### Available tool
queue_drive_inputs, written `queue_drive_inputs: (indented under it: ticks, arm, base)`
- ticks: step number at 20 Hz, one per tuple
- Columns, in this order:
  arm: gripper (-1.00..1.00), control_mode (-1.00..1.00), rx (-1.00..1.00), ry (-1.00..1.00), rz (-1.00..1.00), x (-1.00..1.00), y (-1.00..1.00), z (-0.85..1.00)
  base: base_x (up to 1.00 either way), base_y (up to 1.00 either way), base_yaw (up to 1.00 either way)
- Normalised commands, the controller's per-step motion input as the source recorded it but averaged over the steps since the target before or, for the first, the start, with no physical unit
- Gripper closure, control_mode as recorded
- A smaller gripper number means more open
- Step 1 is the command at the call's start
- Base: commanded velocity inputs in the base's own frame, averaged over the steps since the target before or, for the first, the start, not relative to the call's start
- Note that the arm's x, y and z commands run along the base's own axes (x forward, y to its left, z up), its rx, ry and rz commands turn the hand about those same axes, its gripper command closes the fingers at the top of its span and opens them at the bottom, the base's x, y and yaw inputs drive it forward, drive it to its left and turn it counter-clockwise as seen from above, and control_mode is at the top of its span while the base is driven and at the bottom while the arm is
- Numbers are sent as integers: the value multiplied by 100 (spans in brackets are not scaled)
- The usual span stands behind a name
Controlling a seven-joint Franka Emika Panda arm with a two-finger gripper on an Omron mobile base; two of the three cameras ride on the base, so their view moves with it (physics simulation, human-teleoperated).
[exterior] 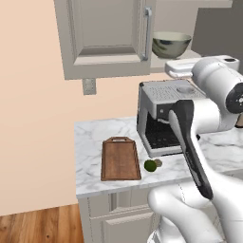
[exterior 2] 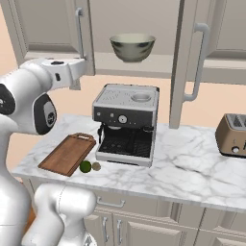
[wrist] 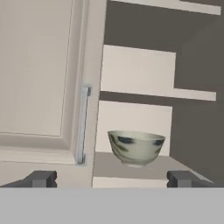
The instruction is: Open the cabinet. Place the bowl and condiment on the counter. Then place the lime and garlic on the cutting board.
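Hand view: cabinet [wrist: 39, 74] open | gripper [wrist: 111, 178] fingers spread, grasping nothing | step: fetch bowl [wrist: 136, 148] from shelf | next: reach forward, straddle rim, lift to counter [exterior 2: 192, 163].

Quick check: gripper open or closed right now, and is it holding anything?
Gripper: open, holding nothing, facing the bowl on the cabinet shelf.

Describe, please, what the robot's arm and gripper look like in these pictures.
The arm is glossy white with rounded, bulbous links, dark round caps at the joints and a long black strip along one link. The gripper ends in two small, blocky dark-grey finger tips. No cables are visible.
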Motion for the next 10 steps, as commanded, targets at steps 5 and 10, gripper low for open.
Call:
queue_drive_inputs:
  ticks: [5, 10]
  arm:
    - [-100, -100, 0, 0, 6, 8, 29, 0]
    - [-100, -100, 0, 0, 0, 24, 25, 0]
  base:
    - [0, 0, 0]
    - [0, 0, 0]
